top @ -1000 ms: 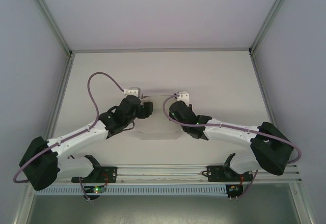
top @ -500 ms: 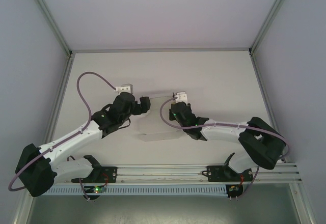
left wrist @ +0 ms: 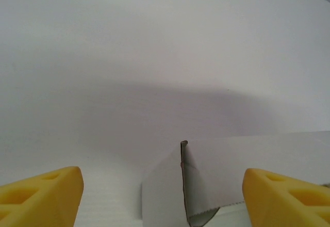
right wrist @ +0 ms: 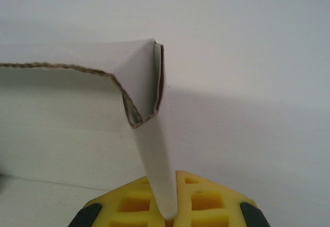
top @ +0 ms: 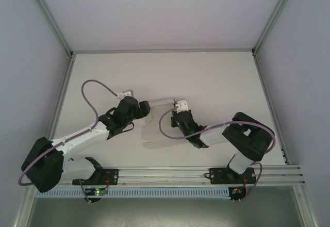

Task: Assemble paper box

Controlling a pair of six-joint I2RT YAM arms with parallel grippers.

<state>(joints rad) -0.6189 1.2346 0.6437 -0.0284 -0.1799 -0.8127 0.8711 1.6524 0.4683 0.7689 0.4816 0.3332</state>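
The paper box (top: 160, 129) is a thin white card sheet with creases, held partly raised off the table between the two arms. My right gripper (top: 178, 114) is shut on one of its flaps. In the right wrist view the yellow pads (right wrist: 206, 201) pinch a narrow strip of the card (right wrist: 154, 149), which bends away to the left at a folded corner. My left gripper (top: 144, 108) is at the sheet's left end. It stands open, and a creased corner of the card (left wrist: 216, 170) sits between the fingertips (left wrist: 46, 193) without touching them.
The white tabletop (top: 216, 77) is bounded by metal frame rails (top: 62, 98) at the left, right and back. The arm bases and a mounting rail (top: 170, 174) line the near edge. A purple cable (top: 95, 85) loops above the left arm.
The right arm has folded in and moved down with the flap in its grip, tilting the sheet. The left gripper opened wider, then narrowed a little, staying beside the sheet's left end.
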